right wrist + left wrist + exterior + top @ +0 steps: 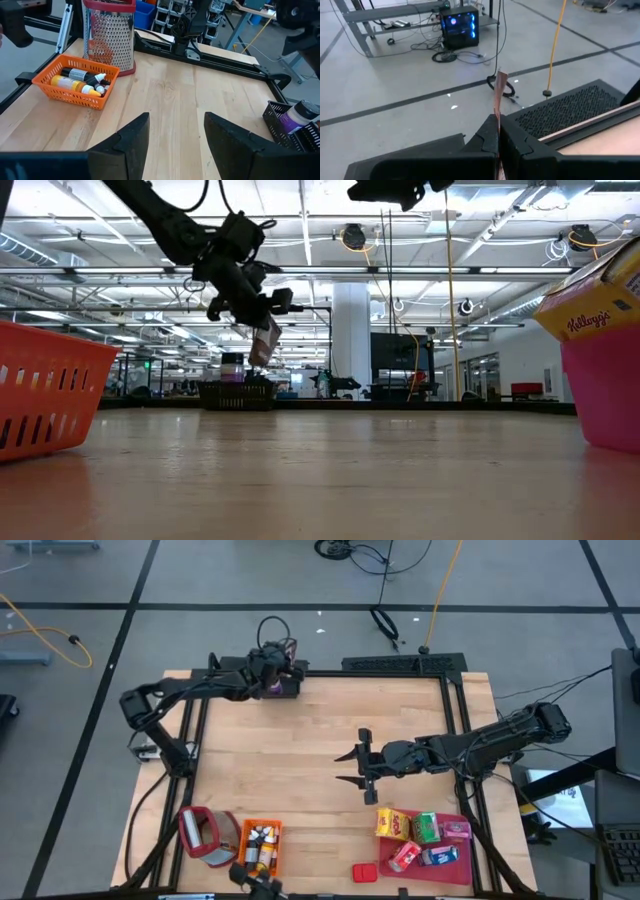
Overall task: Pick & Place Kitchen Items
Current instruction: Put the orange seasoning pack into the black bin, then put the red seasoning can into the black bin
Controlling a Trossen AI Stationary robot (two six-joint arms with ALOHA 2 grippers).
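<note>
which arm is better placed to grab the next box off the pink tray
Right: its open hand hangs empty over the middle of the table. The left hand is shut on a thin packet over the far black basket.

On your counter (300, 750), the crate (262, 845) of bottles (262, 843) sits at the near edge, left of centre, with the grater (203, 835) just beside it on its left. The tray (470, 865) of food boxes (412, 830) lies at the near right corner. The basket (284, 686) stands at the far edge, left of centre.
</note>
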